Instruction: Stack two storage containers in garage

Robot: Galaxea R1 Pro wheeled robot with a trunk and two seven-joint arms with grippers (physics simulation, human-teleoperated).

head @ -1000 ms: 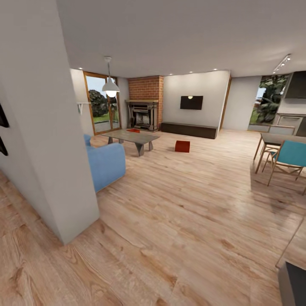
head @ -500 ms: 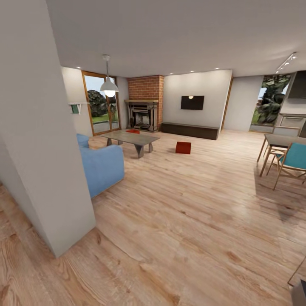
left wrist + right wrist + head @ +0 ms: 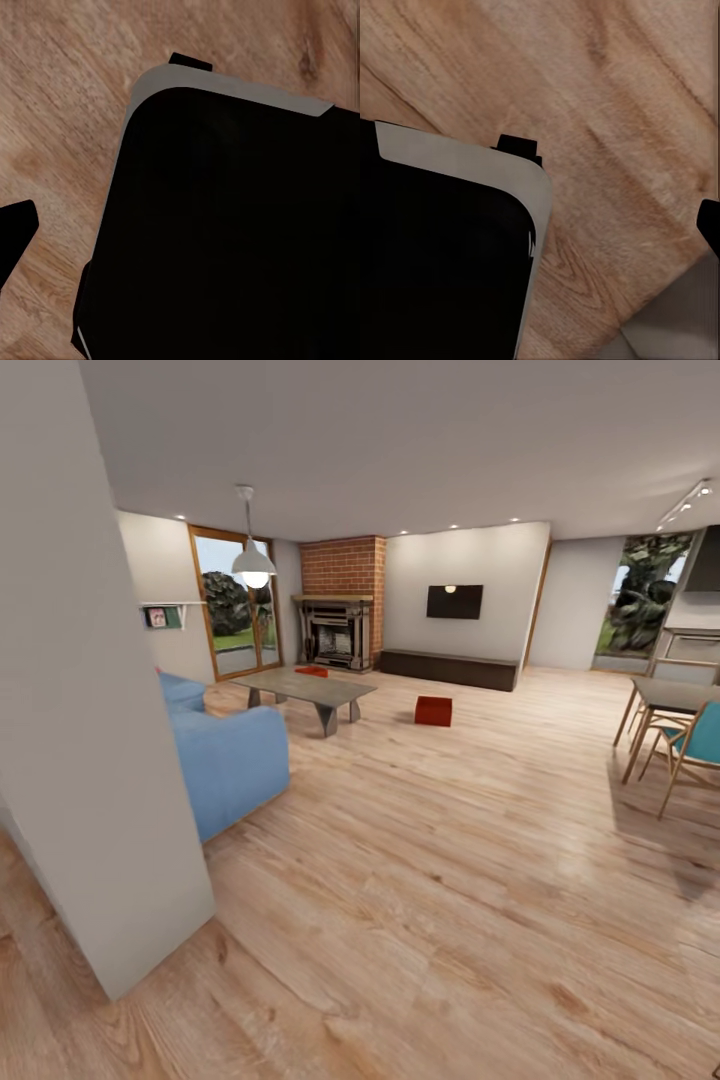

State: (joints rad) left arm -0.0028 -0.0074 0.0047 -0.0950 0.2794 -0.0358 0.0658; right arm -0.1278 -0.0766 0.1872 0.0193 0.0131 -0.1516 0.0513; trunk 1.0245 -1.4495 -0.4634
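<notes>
Here the living room's wood-plank floor (image 3: 430, 880) runs wide and pale, from the near white wall corner (image 3: 90, 760) out to the far wall. Past that corner sits the blue sofa (image 3: 225, 755), and beyond it the grey low desk (image 3: 310, 685) stands under the white pendant lamp (image 3: 254, 565). A brick fireplace (image 3: 342, 605) fills the far corner, with a dark television (image 3: 454, 601) on the white wall beside it and a long dark cabinet (image 3: 450, 667) below. Off at the right stand a dining table (image 3: 672, 695) and a teal chair (image 3: 700, 745).

One storage container (image 3: 433, 710), red-orange, rests on the floor planks just beyond the low desk's right end, in front of the dark cabinet. A second red-orange shape (image 3: 312, 670) lies on the floor behind the low desk's far edge, too small to tell for certain what it is.

The left wrist view looks down on floor planks and a large black, grey-edged body (image 3: 225, 225); a dark tip at the picture's edge may belong to the left end effector, but I cannot tell whether it is apart or together. The right wrist view shows the like black body (image 3: 442, 255) over planks, and the right end effector's state cannot be told either. The container lies far across the room, well apart from both.
</notes>
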